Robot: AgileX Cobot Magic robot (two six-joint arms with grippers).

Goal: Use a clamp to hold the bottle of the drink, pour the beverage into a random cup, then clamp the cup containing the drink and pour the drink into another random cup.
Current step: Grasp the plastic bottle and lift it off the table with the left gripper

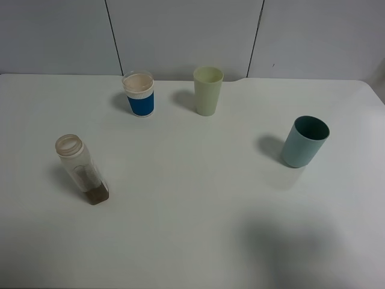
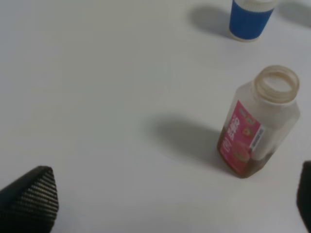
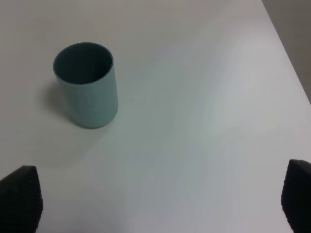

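The clear bottle (image 1: 81, 168) stands uncapped at the table's left, a little dark brown beverage (image 1: 96, 195) in its bottom; the left wrist view shows the bottle (image 2: 260, 126) with its pink label. The pale yellow-green cup (image 1: 208, 90) stands at the back middle, and the blue-and-white cup (image 1: 139, 94) to its left, also seen as the blue cup (image 2: 250, 18). My left gripper (image 2: 170, 204) is open, well short of the bottle, nothing between its fingers. My right gripper (image 3: 160, 204) is open and empty. Neither arm shows in the high view.
A wider teal cup (image 1: 304, 142) stands at the right of the white table (image 1: 198, 198); the teal cup (image 3: 87, 85) is empty inside. The table's right edge (image 3: 286, 48) runs near it. A grey panelled wall lies behind.
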